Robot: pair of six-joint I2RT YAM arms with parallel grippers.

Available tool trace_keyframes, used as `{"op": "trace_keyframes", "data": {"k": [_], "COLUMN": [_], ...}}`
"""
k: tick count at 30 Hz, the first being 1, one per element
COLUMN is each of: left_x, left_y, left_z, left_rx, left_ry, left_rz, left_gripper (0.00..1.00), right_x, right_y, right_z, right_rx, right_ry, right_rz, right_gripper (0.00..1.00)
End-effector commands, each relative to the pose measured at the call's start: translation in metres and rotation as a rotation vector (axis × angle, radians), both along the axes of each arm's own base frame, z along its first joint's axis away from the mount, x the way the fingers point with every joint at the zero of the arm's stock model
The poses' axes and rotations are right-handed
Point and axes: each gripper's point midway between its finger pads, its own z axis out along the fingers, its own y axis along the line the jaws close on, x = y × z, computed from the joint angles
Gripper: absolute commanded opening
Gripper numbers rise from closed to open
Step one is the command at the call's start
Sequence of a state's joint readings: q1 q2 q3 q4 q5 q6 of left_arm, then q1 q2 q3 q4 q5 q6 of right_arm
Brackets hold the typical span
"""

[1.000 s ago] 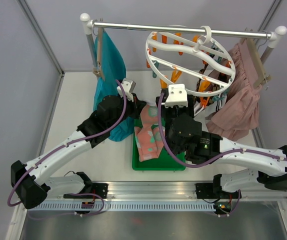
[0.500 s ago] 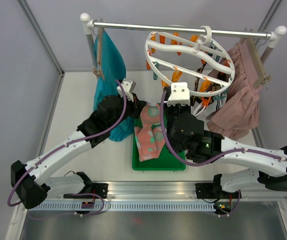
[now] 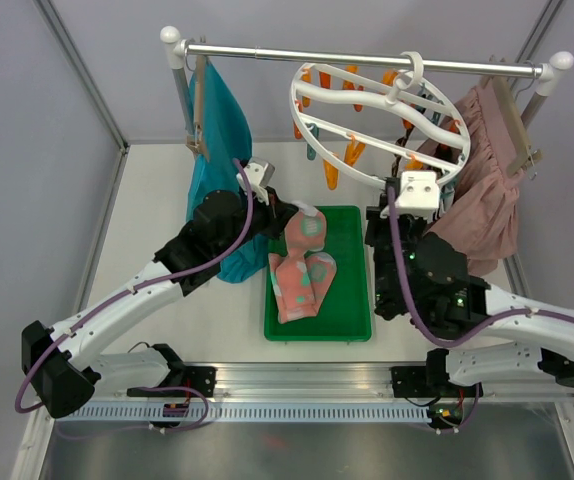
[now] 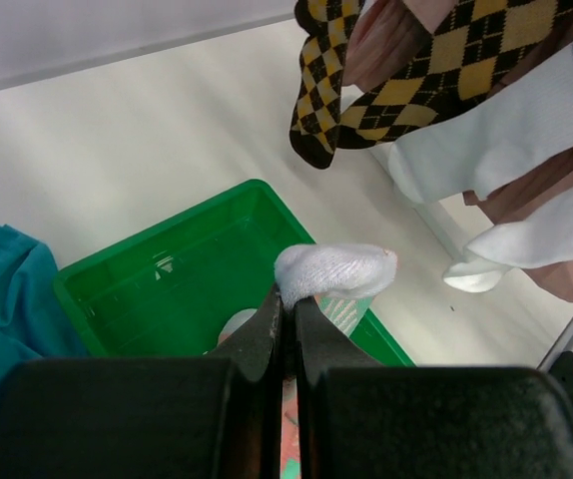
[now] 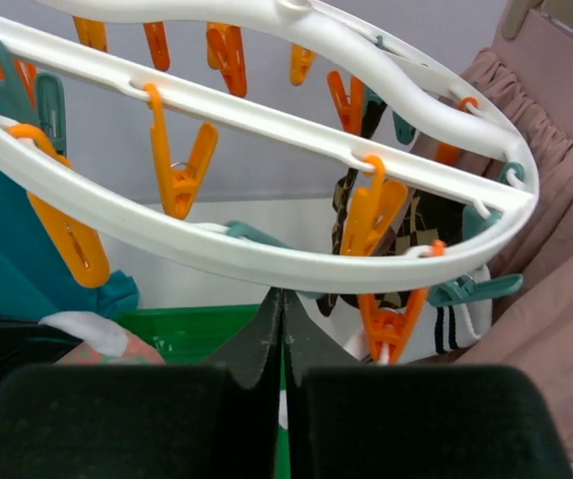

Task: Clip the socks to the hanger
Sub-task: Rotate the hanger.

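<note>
The white round hanger (image 3: 377, 105) hangs by its hook from the rail, with orange and teal clips under it. My left gripper (image 4: 285, 299) is shut on the white cuff (image 4: 336, 271) of a pink sock (image 3: 302, 270), which trails down into the green tray (image 3: 352, 300). Argyle socks (image 4: 366, 80) and white socks (image 4: 506, 130) hang clipped at the hanger's right side. Just below the hanger's near rim (image 5: 267, 261), beside an orange clip (image 5: 376, 215), my right gripper (image 5: 283, 297) is shut with nothing between its fingers.
A teal garment (image 3: 219, 130) hangs at the rail's left end, close to my left arm. A dusty-pink skirt (image 3: 482, 190) hangs at the right end, behind my right arm. Grey walls close in the table on both sides.
My right arm swung right, from over the tray to under the hanger's right side, and its jaws closed. The left arm kept still with the sock.
</note>
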State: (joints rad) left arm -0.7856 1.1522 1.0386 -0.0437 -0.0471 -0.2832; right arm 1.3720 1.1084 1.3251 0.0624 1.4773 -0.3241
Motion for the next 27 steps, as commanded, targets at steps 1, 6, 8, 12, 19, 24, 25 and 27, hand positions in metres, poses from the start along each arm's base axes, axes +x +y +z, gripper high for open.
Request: {"op": "trace_keyframes", "data": {"k": [1, 6, 8, 12, 19, 24, 25, 27], "left_x": [-0.004, -0.010, -0.011, -0.009, 0.002, 0.006, 0.007, 0.008], "left_y": [-0.013, -0.022, -0.025, -0.033, -0.046, -0.047, -0.046, -0.046], "left_z": [0.031, 0.041, 0.047, 0.052, 0.054, 0.051, 0.049, 0.048], "left_rx": [-0.101, -0.141, -0.151, -0.161, -0.155, -0.142, -0.137, -0.133], "left_ry": [-0.054, -0.077, -0.089, -0.103, -0.094, -0.083, -0.080, -0.078], "left_rz": [-0.063, -0.116, -0.133, -0.152, -0.152, -0.136, -0.133, -0.127], "left_gripper": [0.02, 0.02, 0.02, 0.02, 0.02, 0.02, 0.02, 0.02], "right_x": [-0.024, -0.026, -0.024, -0.023, -0.019, -0.015, -0.014, -0.013], "right_y": [-0.063, -0.067, -0.061, -0.049, -0.008, 0.025, 0.026, 0.032], "right_z": [-0.008, 0.000, 0.010, 0.005, 0.005, 0.002, 0.011, 0.011], "right_rx": [0.158, 0.252, 0.350, 0.319, 0.233, 0.132, 0.151, 0.104], "right_ry": [0.066, 0.016, -0.020, -0.006, 0.020, 0.034, 0.029, 0.029], "right_rz": [-0.253, -0.160, -0.048, 0.011, 0.055, 0.051, 0.044, 0.021], "right_gripper": [0.00, 0.00, 0.00, 0.02, 0.34, 0.46, 0.48, 0.50]}}
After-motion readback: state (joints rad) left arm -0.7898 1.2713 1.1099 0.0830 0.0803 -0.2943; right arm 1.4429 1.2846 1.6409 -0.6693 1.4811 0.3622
